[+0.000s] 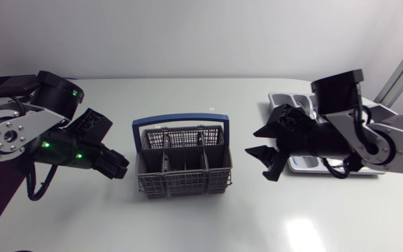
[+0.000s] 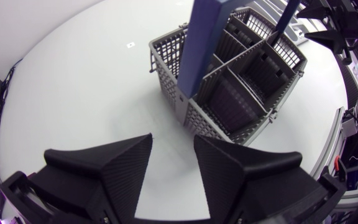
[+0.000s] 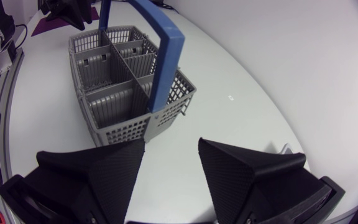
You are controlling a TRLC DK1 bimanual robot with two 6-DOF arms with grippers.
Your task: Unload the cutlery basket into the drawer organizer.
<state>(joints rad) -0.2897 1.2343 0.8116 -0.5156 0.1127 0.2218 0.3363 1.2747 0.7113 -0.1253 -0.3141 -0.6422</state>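
1. Head view shows your left arm (image 1: pixel 19 133) coming in from the left edge. The left fingers (image 1: pixel 115 165) hover just beside the left end of the cutlery basket (image 1: pixel 182 186) without touching it.
2. Left wrist view tells you those fingers are parted by a moderate gap and grip nothing. Only the bare bench (image 2: pixel 73 93) shows between them, and a corner of the basket stands just ahead.
3. The grey basket stands upright at mid-bench between your two arms, with its blue handle (image 1: pixel 180 123) raised over the divided compartments.
4. Your right fingers (image 1: pixel 273 168) sit near the basket's right end but apart from it. They are spread wide and hold nothing. The right wrist view shows the same gap over bare bench, with the basket ahead.
5. The drawer organizer (image 1: pixel 294 102) lies at the right rear of the bench. Your right arm (image 1: pixel 390 143) hides most of it, so you see only some pale compartments behind the arm and a strip in front of it.
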